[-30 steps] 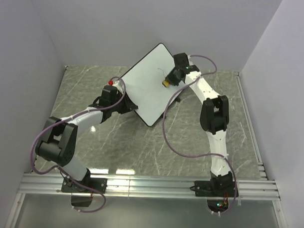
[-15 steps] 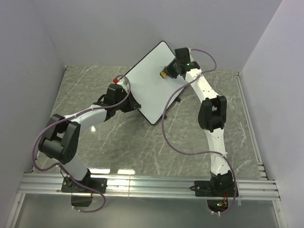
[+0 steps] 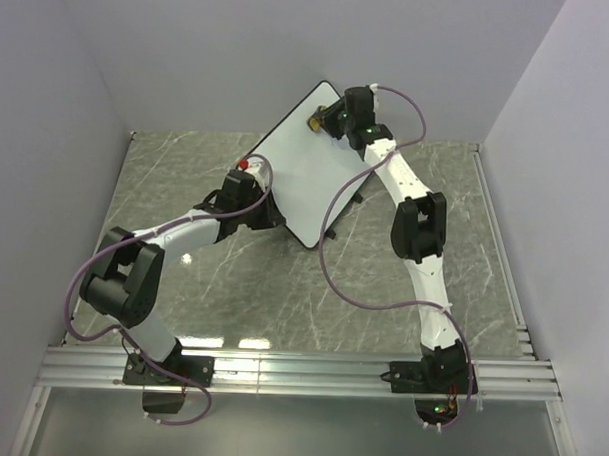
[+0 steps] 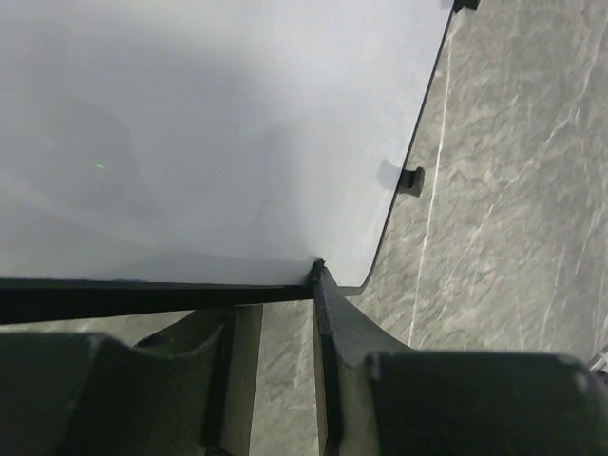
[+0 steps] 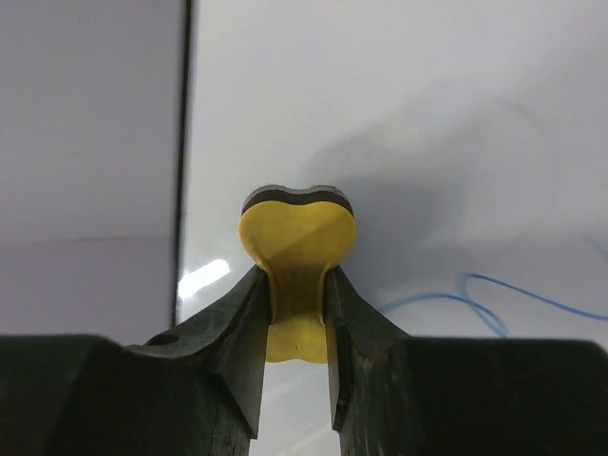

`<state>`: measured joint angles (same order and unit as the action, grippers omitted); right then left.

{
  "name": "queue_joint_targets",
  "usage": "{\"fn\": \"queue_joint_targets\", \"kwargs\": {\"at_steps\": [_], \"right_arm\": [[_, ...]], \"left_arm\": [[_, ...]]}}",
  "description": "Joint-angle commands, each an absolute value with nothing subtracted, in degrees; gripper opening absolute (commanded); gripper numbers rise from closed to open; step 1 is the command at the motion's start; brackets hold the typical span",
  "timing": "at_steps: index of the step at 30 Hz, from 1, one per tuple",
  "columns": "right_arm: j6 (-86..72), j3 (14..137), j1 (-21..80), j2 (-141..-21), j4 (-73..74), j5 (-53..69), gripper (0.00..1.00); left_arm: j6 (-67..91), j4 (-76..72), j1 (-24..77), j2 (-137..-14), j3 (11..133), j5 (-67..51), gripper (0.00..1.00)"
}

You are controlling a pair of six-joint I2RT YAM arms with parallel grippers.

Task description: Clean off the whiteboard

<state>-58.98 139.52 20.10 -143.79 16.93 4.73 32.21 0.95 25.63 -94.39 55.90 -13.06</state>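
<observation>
Tilted whiteboard (image 3: 298, 173) at the marble surface's (image 3: 232, 286) 12 o'clock. Left claw (image 3: 266, 214) clamps its 7 o'clock edge. Right claw (image 5: 296, 296) pinches a yellow eraser (image 5: 296, 228) at its 12 o'clock corner, near blue scribble (image 5: 494, 290).

A grey marbled table (image 3: 232, 286) stands between pale walls (image 3: 191, 44). A metal rail (image 3: 299, 373) runs along its near edge. A small yellow eraser (image 5: 296, 237), dark-backed, is raised above the far edge.
</observation>
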Motion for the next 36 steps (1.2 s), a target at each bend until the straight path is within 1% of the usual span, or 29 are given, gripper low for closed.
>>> {"fn": "queue_joint_targets", "kwargs": {"at_steps": [1, 4, 6, 11, 16, 19, 21, 22, 23, 25, 26, 27, 29, 32, 36], "right_arm": [[-55.03, 131.44, 19.51, -141.25, 24.25, 0.10, 0.00], [-50.02, 125.27, 18.72, -138.34, 29.52, -4.29, 0.00], [-47.12, 123.32, 18.11, -137.12, 33.39, -6.06, 0.00], [-45.18, 116.46, 16.53, -134.91, 34.54, -7.03, 0.00], [-45.00, 120.21, 16.08, -136.23, 37.09, -8.96, 0.00], [-46.05, 123.65, 16.00, -137.46, 35.16, -6.95, 0.00], [-48.07, 124.80, 15.91, -137.72, 30.95, -4.76, 0.00], [-48.86, 125.94, 15.91, -137.81, 29.55, -3.09, 0.00], [-50.43, 126.64, 15.82, -137.99, 27.18, -2.47, 0.00], [-52.11, 128.05, 15.82, -138.25, 25.15, -0.28, 0.00], [-53.25, 128.49, 15.91, -138.43, 24.09, -0.18, 0.00], [-53.52, 129.19, 15.82, -138.60, 24.00, -0.18, 0.00], [-53.70, 128.94, 15.91, -138.25, 23.73, 1.14, 0.00], [-53.27, 125.87, 15.82, -136.42, 23.29, 1.41, 0.00], [-52.03, 119.38, 15.91, -133.25, 23.12, 2.02, 0.00]], "left_arm": [[22.32, 25.12, 31.11, -100.02, 51.24, -16.61, 0.00], [23.20, 26.45, 31.11, -98.09, 50.28, -16.08, 0.00], [23.64, 26.98, 31.11, -96.51, 49.57, -15.65, 0.00], [24.17, 29.53, 31.03, -93.26, 49.04, -13.54, 0.00], [24.78, 30.15, 31.03, -90.97, 48.78, -12.31, 0.00], [25.57, 30.23, 31.03, -89.04, 48.69, -9.77, 0.00], [26.97, 30.41, 31.03, -85.62, 48.78, -7.31, 0.00], [27.42, 30.24, 31.03, -84.04, 48.78, -6.42, 0.03], [28.03, 29.97, 30.94, -80.11, 48.69, -3.89, 0.23], [29.61, 28.31, 30.50, -75.96, 48.95, -3.34, 0.46], [30.23, 27.60, 29.98, -72.28, 49.22, -2.64, 0.70], [31.10, 26.90, 29.71, -70.77, 49.31, -2.72, 0.81], [31.81, 24.00, 28.75, -67.07, 49.04, -2.90, 0.96], [32.69, 18.82, 25.60, -64.87, 46.94, -4.91, 0.99], [35.42, 8.98, 19.61, -64.95, 43.51, -11.94, 0.97]]}}
